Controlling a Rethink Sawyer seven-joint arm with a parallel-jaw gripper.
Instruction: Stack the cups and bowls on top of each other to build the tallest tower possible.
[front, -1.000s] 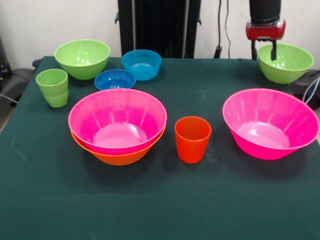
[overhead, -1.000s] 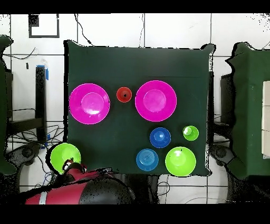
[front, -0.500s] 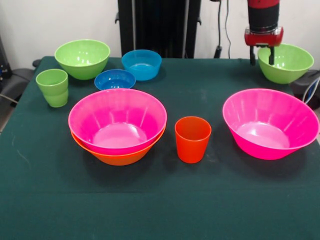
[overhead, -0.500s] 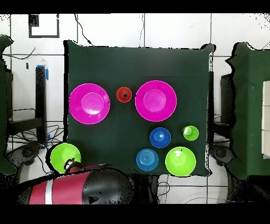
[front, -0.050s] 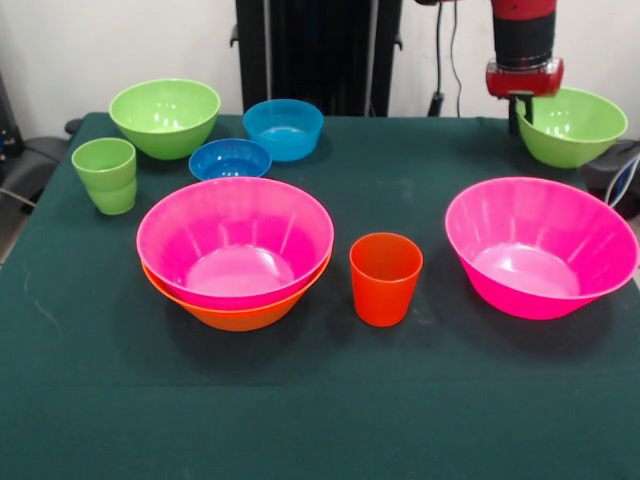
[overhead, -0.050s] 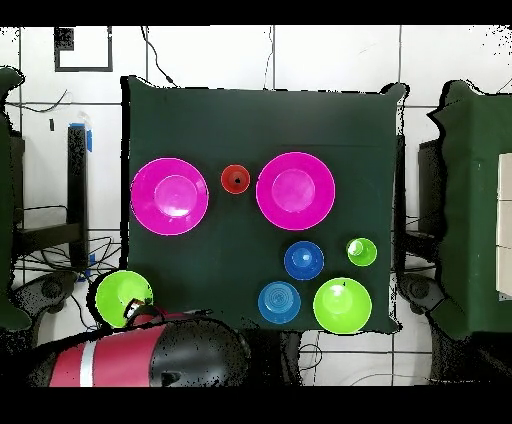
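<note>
Two pieces stacked out of nine counted, so by my reckoning the task is barely begun. Listed left to right in the front view, all on the dark green cloth-covered table (front, -0.050s: 320, 420):

- One light green tapered plastic cup (front, -0.050s: 104, 175), upright near the left edge, loose.
- One medium green glossy plastic bowl (front, -0.050s: 165, 117) behind it, loose.
- One small dark blue plastic bowl (front, -0.050s: 230, 159), loose, just beside the light blue plastic bowl (front, -0.050s: 283, 128) farther back.
- One large pink glossy plastic bowl (front, -0.050s: 235, 235) nested inside the large orange plastic bowl (front, -0.050s: 235, 315). Only the orange rim and underside show. This pair is the tower so far, left of centre, low and wide, sitting level.
- One orange-red tapered plastic cup (front, -0.050s: 385, 278), upright just right of the tower and apart from it.
- One second large pink plastic bowl (front, -0.050s: 540, 245), loose, sitting level.
- One second medium green plastic bowl (front, -0.050s: 572, 125) at the far right corner.

The red and black gripper (front, -0.050s: 522, 115) hangs at the left rim of that last bowl. Its jaws are closed on the rim, grasping it.

Outstanding: seven pieces to add. Judged order: remaining pink bowl, both green bowls, blue bowls, then cups uppermost.
</note>
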